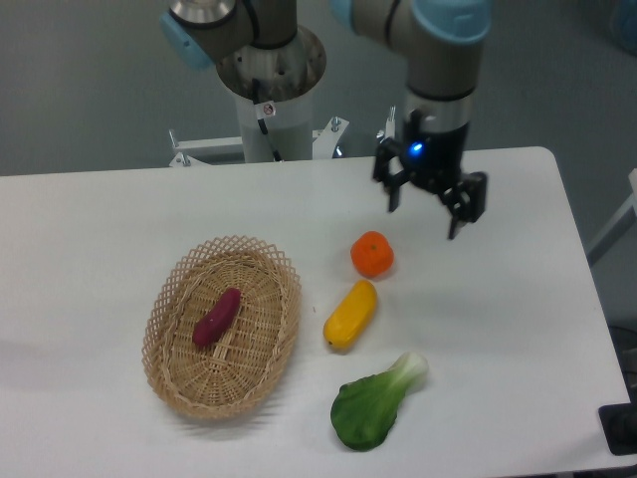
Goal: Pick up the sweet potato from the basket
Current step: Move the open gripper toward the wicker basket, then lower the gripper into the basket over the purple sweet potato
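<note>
A small magenta-red sweet potato (217, 317) lies slanted inside the oval wicker basket (171, 373) on the left half of the white table. My gripper (426, 218) hangs open and empty above the table's back middle, just right of and behind the orange. Its two dark fingers point downward with a wide gap between them. It is far to the right of the basket and touches nothing.
A round orange (372, 254) sits right of the basket, with a yellow oblong fruit (350, 314) just in front of it. A green bok choy (376, 401) lies near the front edge. The robot's base column (271, 90) stands behind the table.
</note>
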`<state>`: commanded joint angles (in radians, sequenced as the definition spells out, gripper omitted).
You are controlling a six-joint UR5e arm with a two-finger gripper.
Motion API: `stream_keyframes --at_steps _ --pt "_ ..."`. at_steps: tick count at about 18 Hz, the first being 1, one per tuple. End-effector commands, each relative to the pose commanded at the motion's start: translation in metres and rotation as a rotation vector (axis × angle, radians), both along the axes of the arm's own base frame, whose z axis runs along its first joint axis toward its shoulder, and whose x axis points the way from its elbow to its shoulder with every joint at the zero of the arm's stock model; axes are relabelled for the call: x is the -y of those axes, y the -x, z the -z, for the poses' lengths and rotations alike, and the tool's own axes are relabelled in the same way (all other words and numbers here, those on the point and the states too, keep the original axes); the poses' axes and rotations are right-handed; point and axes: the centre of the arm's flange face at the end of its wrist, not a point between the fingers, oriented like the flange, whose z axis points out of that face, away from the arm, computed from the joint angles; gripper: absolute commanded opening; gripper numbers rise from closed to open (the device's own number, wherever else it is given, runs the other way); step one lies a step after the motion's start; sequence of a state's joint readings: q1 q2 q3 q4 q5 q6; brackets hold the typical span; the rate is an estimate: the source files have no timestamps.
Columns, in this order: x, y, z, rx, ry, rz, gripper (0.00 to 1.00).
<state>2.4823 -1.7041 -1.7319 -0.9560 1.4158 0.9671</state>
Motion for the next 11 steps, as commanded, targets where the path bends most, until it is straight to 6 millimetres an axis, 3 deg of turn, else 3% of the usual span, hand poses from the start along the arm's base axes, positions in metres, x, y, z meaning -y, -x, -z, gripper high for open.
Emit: stream_keyframes --at_steps 5,11 --pt "-0.054 -0.064 0.032 0.054 0.003 0.036 1.0" --pt "-0.07 -0.116 0.092 0.133 0.089 0.088 1.0"
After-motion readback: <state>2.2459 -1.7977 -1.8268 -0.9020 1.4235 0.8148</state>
